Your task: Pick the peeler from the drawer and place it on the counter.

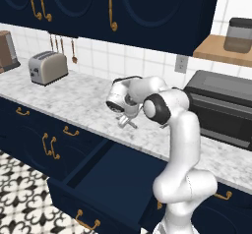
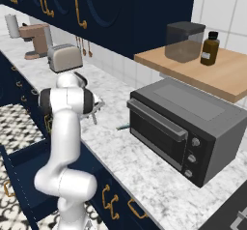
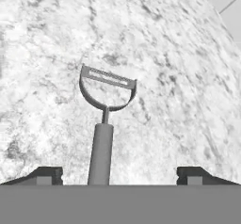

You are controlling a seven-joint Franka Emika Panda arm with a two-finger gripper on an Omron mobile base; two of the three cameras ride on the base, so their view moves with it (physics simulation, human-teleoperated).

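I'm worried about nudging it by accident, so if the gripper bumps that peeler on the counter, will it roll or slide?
The peeler looks rigid and probably light: slim handle, thin forked head. Its round handle might roll a little, but the wide head would likely stop it. On the smooth marble counter it would probably slide easily. The gripper fingers stand wide apart on either side of the handle.

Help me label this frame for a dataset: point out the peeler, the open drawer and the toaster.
peeler (image 3: 101,148): hand view, on its grey handle, lying between the spread fingertips.
drawer (image 1: 118,181): left base view, on its dark-blue inside floor.
toaster (image 1: 47,67): left base view, on its side wall.
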